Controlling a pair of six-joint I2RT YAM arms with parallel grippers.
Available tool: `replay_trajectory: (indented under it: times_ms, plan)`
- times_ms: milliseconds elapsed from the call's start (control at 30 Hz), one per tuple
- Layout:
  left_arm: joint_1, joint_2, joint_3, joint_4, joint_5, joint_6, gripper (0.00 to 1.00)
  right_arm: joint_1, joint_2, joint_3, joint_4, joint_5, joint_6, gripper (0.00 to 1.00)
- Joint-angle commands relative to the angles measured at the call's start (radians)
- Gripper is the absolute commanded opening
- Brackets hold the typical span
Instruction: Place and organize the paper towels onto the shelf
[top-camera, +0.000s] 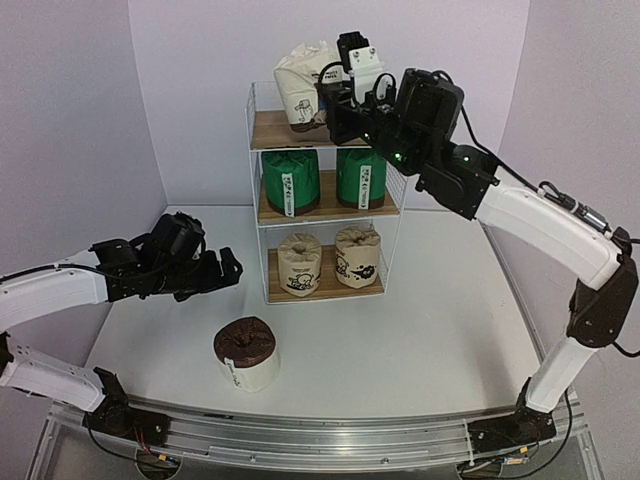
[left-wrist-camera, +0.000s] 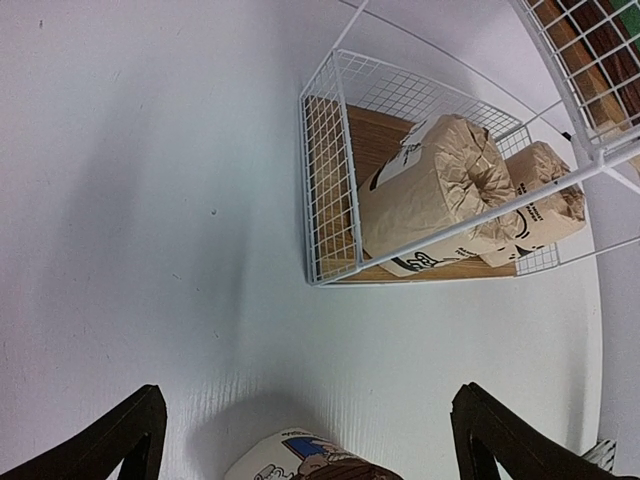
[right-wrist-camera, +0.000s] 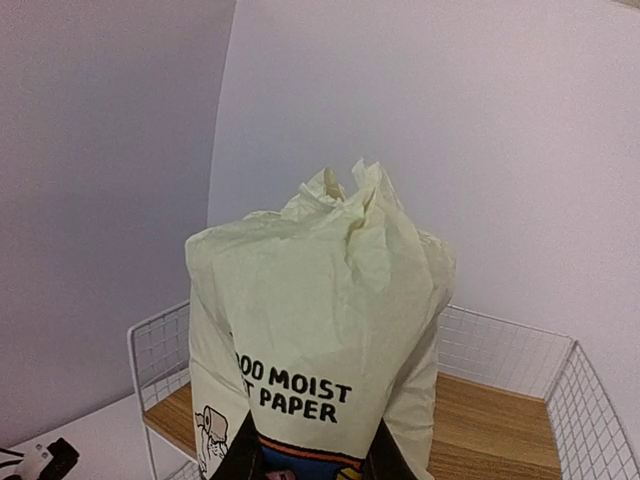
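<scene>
Right gripper (top-camera: 328, 105): clamped on the white roll (top-camera: 303, 80), fingers (right-wrist-camera: 240, 462) hugging its lower part. Position: upper centre of the top view, left end of the shelf's (top-camera: 275, 128) top tier. Cannot tell whether the base rests on the board.

Orientation: long axis tilted, top leaning left, crumpled wrapper twist pointing up, label text slanted.

Left gripper (top-camera: 222, 272): jaws wide apart, holding nothing, above the brown-topped roll (top-camera: 247, 352), which stands upright at lower centre.

Risks:
1. The loose wrapper catches a finger on release and the roll tips off the front edge.
2. The roll is let go above the board and topples.
</scene>
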Motion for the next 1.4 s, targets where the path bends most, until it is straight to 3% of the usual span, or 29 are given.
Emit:
replay_trajectory:
  times_ms: [0,200,700,767,1000,1100,1367]
  plan:
    - [0.006,-0.033,-0.011,0.006,-0.003,-0.024,1.00,-0.009,0.033,-0.026,0.272,0.318,-0.199,0.00]
    - [0.006,-0.037,-0.010,-0.008,0.000,-0.028,1.00,-0.012,0.077,-0.060,0.368,0.440,-0.306,0.00]
    - [0.006,-0.055,-0.031,-0.027,0.014,-0.049,1.00,-0.102,0.083,-0.188,0.372,0.530,-0.159,0.14]
    - [0.006,-0.061,-0.033,-0.029,0.015,-0.052,1.00,-0.105,0.077,-0.198,0.371,0.530,-0.152,0.19]
    - [0.006,-0.084,-0.051,-0.029,0.019,-0.062,1.00,-0.103,-0.036,-0.315,0.364,0.495,-0.035,0.56]
    - [0.006,-0.087,-0.056,-0.021,0.025,-0.062,1.00,-0.102,-0.098,-0.355,0.319,0.436,0.028,0.63]
    - [0.006,-0.065,-0.061,-0.016,0.060,-0.059,1.00,-0.101,-0.222,-0.349,0.005,0.288,0.217,0.83]
